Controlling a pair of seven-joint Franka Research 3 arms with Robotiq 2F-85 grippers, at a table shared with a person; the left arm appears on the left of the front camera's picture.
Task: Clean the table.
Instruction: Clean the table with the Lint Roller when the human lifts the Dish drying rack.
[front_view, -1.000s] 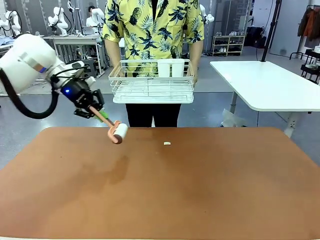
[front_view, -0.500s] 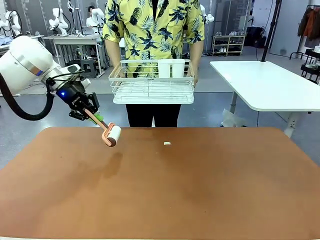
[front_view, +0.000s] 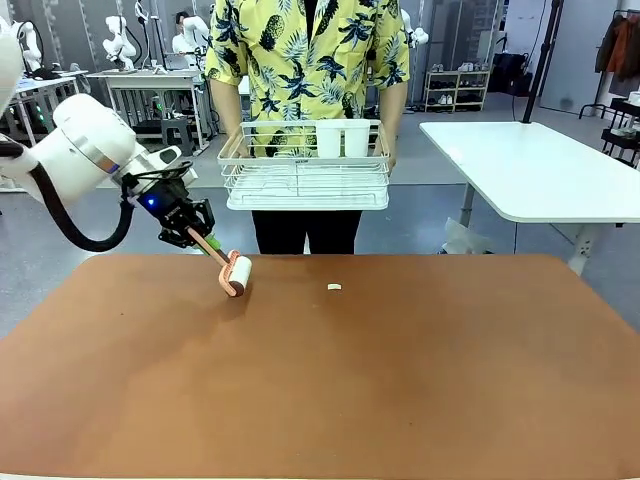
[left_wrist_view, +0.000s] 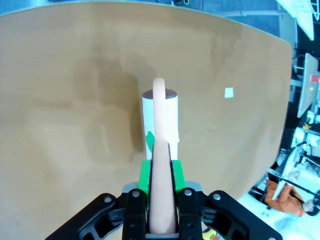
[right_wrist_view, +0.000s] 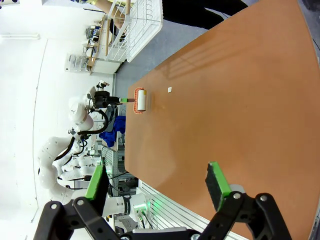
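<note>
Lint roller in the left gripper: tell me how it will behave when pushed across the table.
The lint roller has a cylindrical head, so it will probably roll rather than drag on the table. Its thin handle, clamped in the left gripper, may flex slightly under pressure. Being small, it is likely light.

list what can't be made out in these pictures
- Front view: white scrap on the table, too small to identify.
- Left wrist view: whether the lint roller touches the table; its handle covers the contact.
- Left wrist view: the handle's end, hidden inside the left gripper.
</note>
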